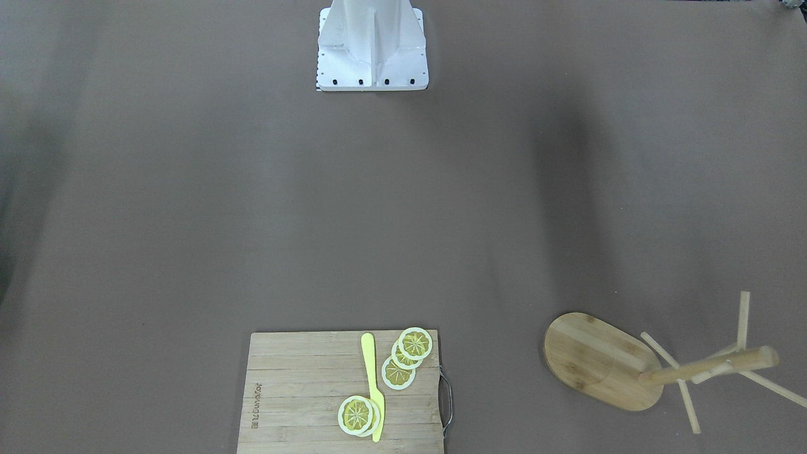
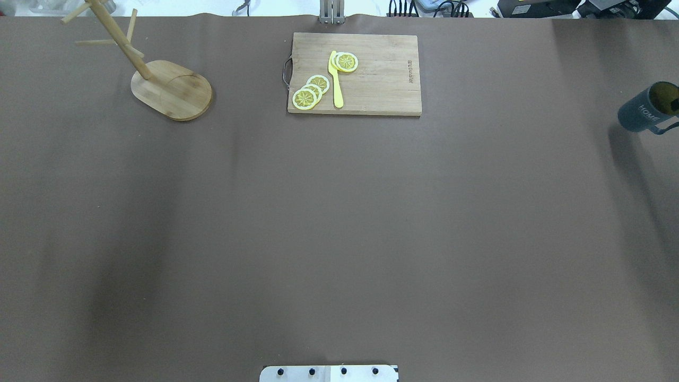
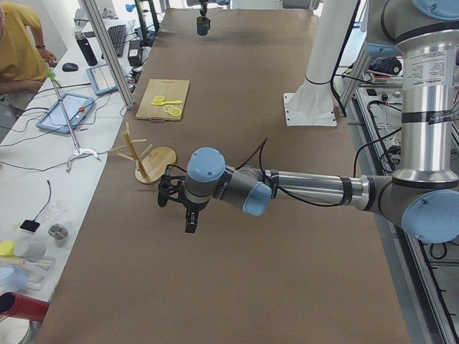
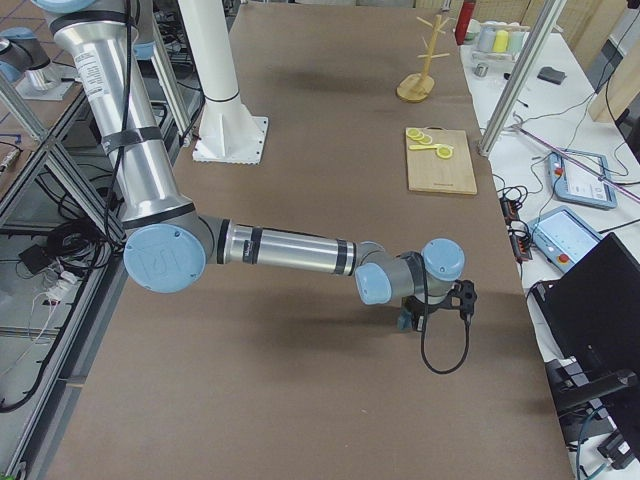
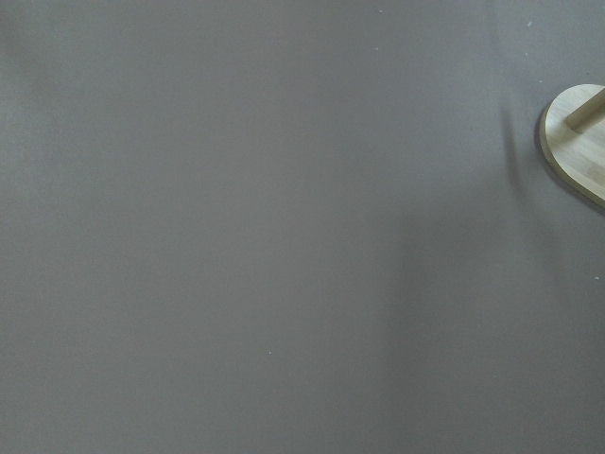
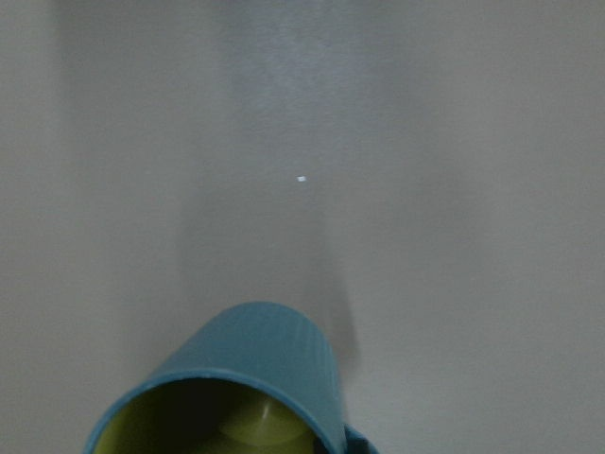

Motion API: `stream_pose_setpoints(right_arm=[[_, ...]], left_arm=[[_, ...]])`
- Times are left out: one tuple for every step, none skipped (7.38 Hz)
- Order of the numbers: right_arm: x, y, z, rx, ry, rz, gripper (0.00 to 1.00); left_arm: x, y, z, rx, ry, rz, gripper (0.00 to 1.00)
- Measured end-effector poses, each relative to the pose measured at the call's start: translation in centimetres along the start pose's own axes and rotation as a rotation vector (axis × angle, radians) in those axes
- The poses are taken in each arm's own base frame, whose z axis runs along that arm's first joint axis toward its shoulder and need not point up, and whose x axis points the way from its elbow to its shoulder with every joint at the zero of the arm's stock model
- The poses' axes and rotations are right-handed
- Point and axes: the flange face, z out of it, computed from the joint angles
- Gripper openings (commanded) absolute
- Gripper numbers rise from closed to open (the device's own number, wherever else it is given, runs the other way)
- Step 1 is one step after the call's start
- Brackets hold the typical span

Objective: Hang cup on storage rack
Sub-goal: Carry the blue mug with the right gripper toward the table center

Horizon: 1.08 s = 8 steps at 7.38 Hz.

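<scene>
Barely started — cup (image 2: 643, 114) is held unhung above the surface (image 2: 339, 239), well apart from rack (image 2: 171, 89); left end effector (image 3: 179, 208) open, right end effector (image 4: 408, 321) grips cup — carry, hang remain.

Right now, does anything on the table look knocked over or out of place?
Nothing stands out. The mug tree stands upright, the mug is held in the right gripper, and the lemon slices and knife lie on the cutting board.
</scene>
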Motion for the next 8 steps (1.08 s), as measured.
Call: stream_pose_setpoints(right_arm=[[-6.8,1.3,0.5,-0.008,-0.036,0.023,0.00],[-14.3,3.7,1.0,-0.029,-0.076,0.087,0.00],[-22.9,7.6,1.6,-0.065,-0.118,0.184,0.00],[-30.6,12.1,1.9,-0.099,-0.151,0.274,0.00],[-37.5,16.6,2.3,-0.123,-0.174,0.354,0.00],[-43.3,20.3,2.7,-0.138,-0.184,0.432,0.00],[-48.6,23.4,2.9,-0.147,-0.175,0.539,0.00],[-53.0,25.9,2.9,-0.152,-0.151,0.656,0.00]], left_arm=[[0.0,0.0,0.1,-0.002,0.002,-0.001,0.98],[0.1,0.0,0.2,-0.005,0.005,-0.003,0.98],[0.1,-0.1,0.3,-0.008,0.006,-0.004,0.98],[0.0,-0.2,0.4,-0.010,0.005,-0.007,0.98],[-0.1,-0.3,0.6,-0.013,0.005,-0.009,0.98],[-0.2,-0.3,0.7,-0.015,0.005,-0.011,0.98],[-0.2,-0.3,0.7,-0.015,0.005,-0.011,0.98],[-0.1,-0.3,0.7,-0.016,0.010,-0.010,0.98]])
